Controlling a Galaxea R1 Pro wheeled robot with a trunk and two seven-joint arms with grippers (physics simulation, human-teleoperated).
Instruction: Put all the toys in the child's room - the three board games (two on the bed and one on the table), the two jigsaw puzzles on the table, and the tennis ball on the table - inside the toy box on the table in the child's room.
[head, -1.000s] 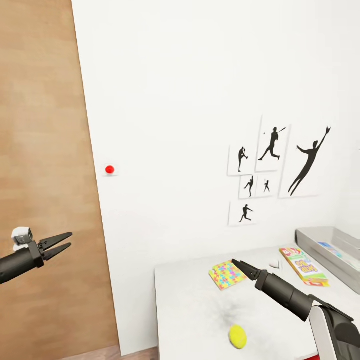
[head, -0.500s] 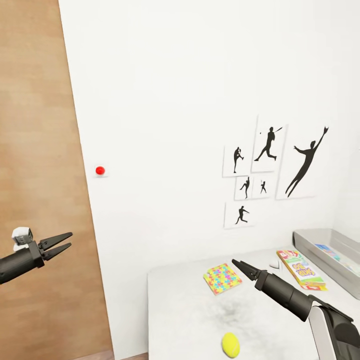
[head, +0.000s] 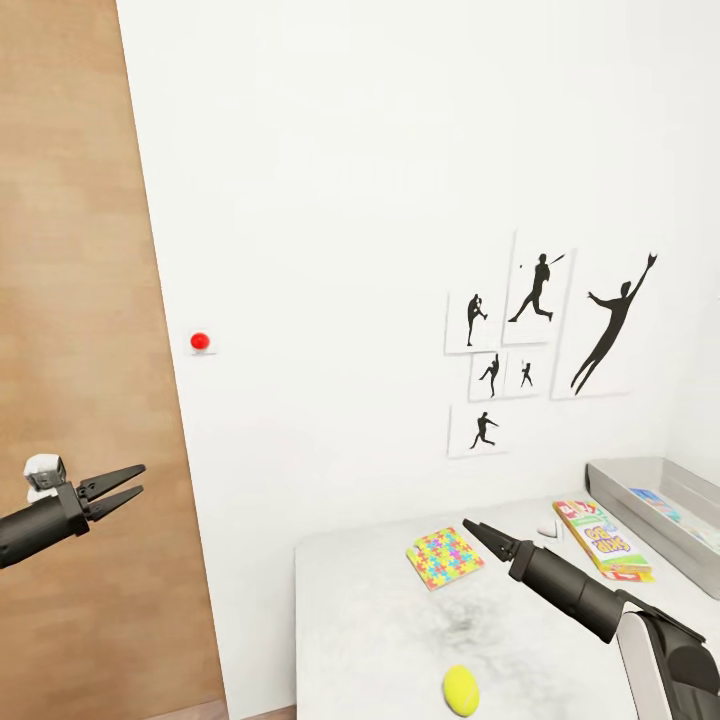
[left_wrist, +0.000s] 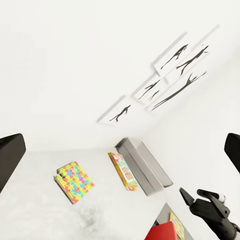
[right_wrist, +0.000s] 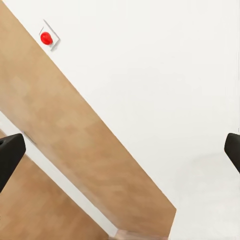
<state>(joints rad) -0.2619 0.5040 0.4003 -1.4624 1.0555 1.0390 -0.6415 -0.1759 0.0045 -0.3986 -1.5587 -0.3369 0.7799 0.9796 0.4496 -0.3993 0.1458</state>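
The pale table (head: 370, 630) fills the lower right of the head view. On it lie a jigsaw puzzle (head: 445, 556) (left_wrist: 74, 181), a yellow tennis ball (head: 461, 689) near the front edge, and a green-white board game (head: 600, 538) (left_wrist: 125, 172) with a red band. The grey toy box (head: 628, 510) (left_wrist: 142, 165) stands at the far right with a blue item inside. My right gripper (head: 468, 523) hovers open above the table, between puzzle and board game. My left gripper (head: 140, 478) hangs open off the table's left, in front of a wooden panel. The bed is out of view.
A tall wooden panel (head: 70, 300) stands at the left beside the white wall. A red knob (head: 200, 341) is fixed to the wall, and black silhouette posters (head: 540, 330) hang above the table. A small white object (head: 548, 528) lies by the board game.
The whole picture slid left between one second and half a second ago, so the camera turned. Since then nothing has shifted, and both grippers keep their pose.
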